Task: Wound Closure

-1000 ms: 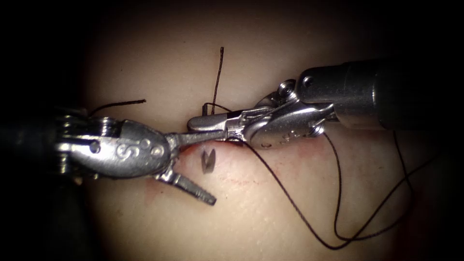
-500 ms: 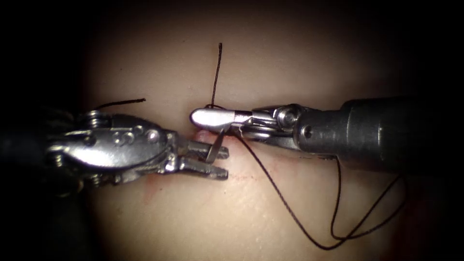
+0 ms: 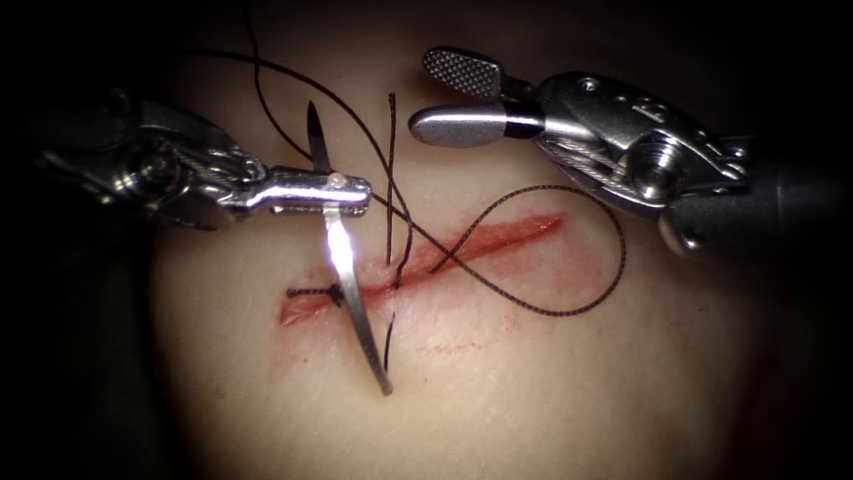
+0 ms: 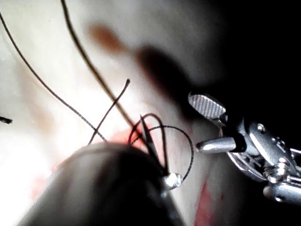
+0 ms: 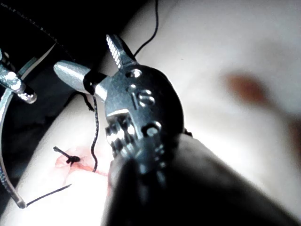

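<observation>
The left tool [image 3: 342, 191] comes in from nine o'clock and is clenched on the needle [image 3: 346, 267], gripping it roughly a third of the way down from the pointed end. The sharp tip stands up toward twelve o'clock above the jaws, and the longer part of the curve hangs toward six o'clock, crossing over the cut [image 3: 498, 236] without entering the tissue [image 3: 533, 382]; its blunt end lies free below the cut, with thread [image 3: 569, 307] running up from it. The right tool [image 3: 458, 93] reaches in from two o'clock, well above the cut, with its jaws spread wide and nothing between them; the ridged inner face of the upper jaw shows, and the lower jaw points toward nine o'clock, near the upright thread strand but apart from it. The thread crosses the cut in several strands at its middle and swings out in a wide loop toward three o'clock, over the red fluid [image 3: 577, 258] staining the tissue there. A small knot [image 3: 330, 293] with a short cut end sits on the cut near its left end, just left of the needle. In the right wrist view the right tool [image 5: 94, 63] gapes the same way, empty, with the knot [image 5: 70, 157] beyond it. In the left wrist view the needle tip [image 4: 146, 134] rises from the left tool's jaws, ringed by a thread loop.
</observation>
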{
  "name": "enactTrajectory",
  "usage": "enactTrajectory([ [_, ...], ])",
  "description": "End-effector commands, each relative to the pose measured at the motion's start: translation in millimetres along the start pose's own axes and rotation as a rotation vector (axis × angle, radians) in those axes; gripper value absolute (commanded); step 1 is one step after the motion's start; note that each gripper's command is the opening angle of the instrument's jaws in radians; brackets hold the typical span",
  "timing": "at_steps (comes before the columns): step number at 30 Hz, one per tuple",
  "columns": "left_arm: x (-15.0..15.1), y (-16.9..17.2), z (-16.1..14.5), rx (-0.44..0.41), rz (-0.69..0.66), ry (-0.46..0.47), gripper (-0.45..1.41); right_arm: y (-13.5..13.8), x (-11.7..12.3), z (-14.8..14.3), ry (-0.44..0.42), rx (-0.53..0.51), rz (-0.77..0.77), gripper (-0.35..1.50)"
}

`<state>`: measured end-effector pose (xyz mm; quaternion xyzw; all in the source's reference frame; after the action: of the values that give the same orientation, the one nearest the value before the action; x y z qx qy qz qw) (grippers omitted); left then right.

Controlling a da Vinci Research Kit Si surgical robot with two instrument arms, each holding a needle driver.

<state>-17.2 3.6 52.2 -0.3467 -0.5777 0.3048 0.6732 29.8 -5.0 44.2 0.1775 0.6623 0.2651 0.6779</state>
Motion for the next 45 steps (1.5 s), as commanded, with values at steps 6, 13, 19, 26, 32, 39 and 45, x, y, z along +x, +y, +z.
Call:
enactTrajectory([
  [6,0.7,-0.2,0.2,-0.036,-0.026,0.034,-0.45,0.4,3.1,0.8,-0.001,0.015,-0.046,1.23],
  [13,-0.5,-0.5,-0.4,-0.027,-0.194,-0.017,-0.45,-0.8,4.0,0.3,0.005,0.051,-0.068,0.88],
  [19,-1.0,1.7,-0.8,-0.064,-0.221,-0.037,-0.45,-3.1,2.4,1.2,-0.211,0.251,0.153,-0.35],
  [26,-1.6,3.5,-1.5,-0.088,-0.213,-0.049,-0.45,-6.1,-4.1,3.1,-0.332,0.42,0.094,-0.35],
  [32,-1.1,5.5,-2.3,-0.149,-0.146,-0.041,-0.45,-7.3,-11.4,6.5,-0.393,0.536,0.016,-0.35],
  [39,0.5,8.3,-4.1,-0.257,0.15,0.061,-0.45,-9.4,-16.6,7.4,-0.466,0.625,0.022,-0.35],
  [45,2.6,9.1,-6.7,-0.266,0.411,0.165,-0.45,-12.3,-16.9,6.0,-0.533,0.726,0.141,-0.35],
])
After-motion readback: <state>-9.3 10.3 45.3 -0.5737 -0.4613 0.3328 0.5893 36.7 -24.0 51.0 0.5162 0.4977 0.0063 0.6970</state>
